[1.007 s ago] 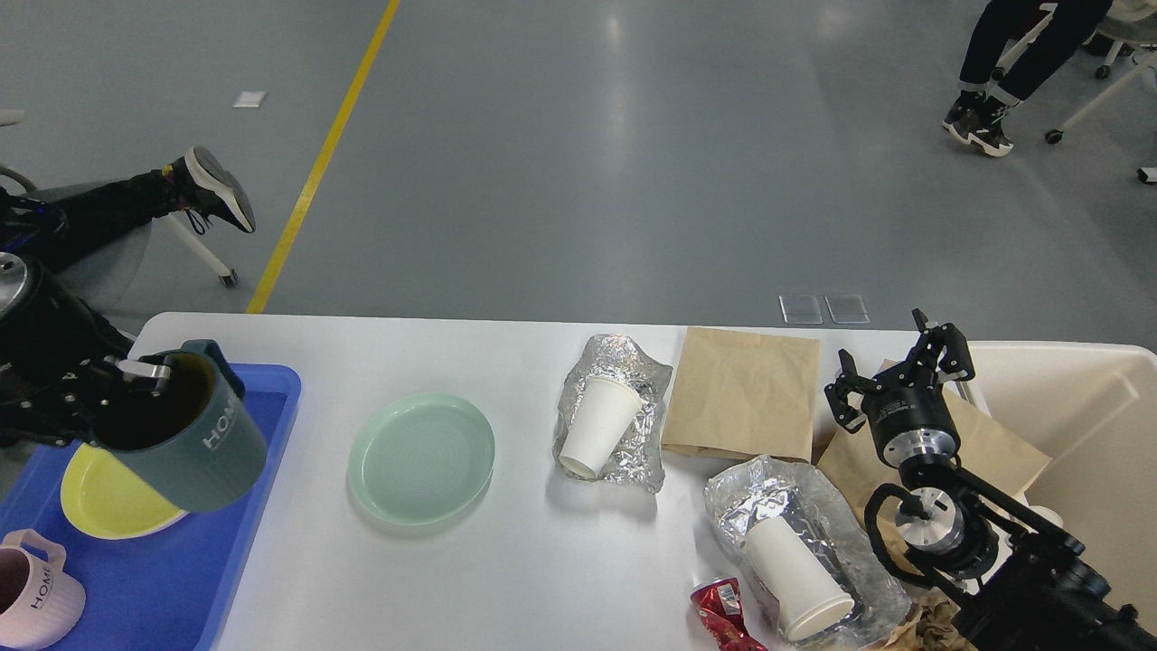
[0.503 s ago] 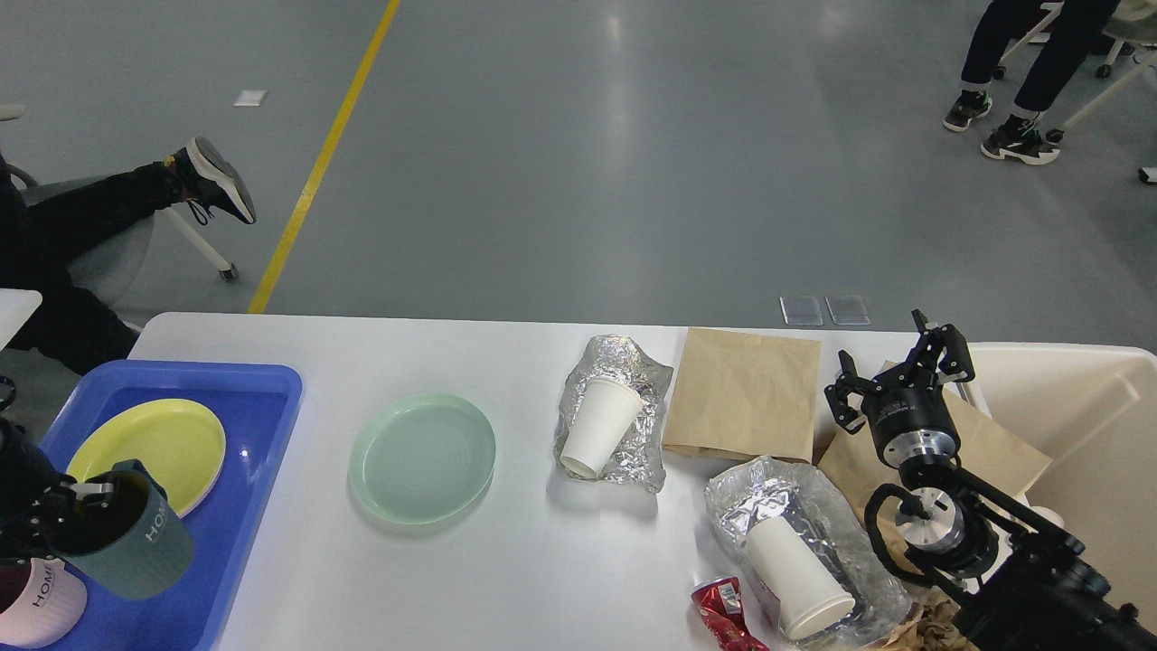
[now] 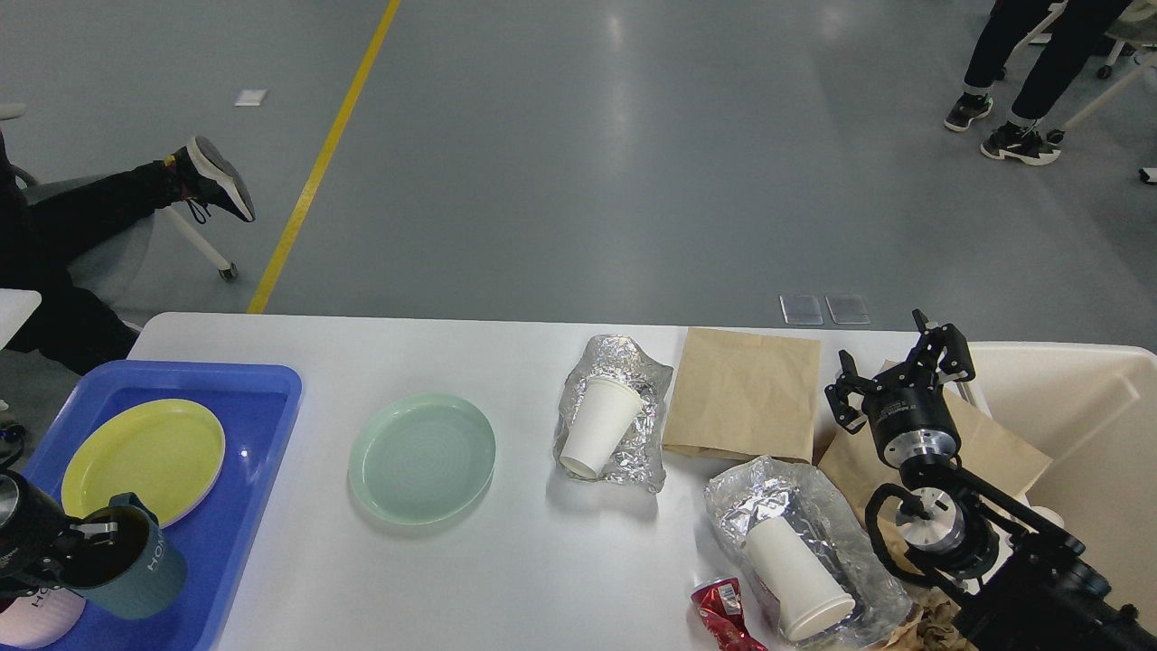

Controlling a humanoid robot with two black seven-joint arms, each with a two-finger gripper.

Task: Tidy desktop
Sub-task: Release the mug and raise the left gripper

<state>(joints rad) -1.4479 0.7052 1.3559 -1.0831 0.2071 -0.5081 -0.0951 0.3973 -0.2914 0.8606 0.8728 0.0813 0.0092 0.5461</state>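
Left claw grips mug rim over tray; lower level, release beside pink mug below. Right claw open, idle.

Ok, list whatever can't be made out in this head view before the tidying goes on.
- Left gripper: its fingers are hidden at the dark mug's rim.
- Pink mug: cut off by the bottom-left edge and covered by the left arm.
- Red wrapper: cut by the bottom edge.
- Cream bin: contents hidden by the right arm; right edge crops it.
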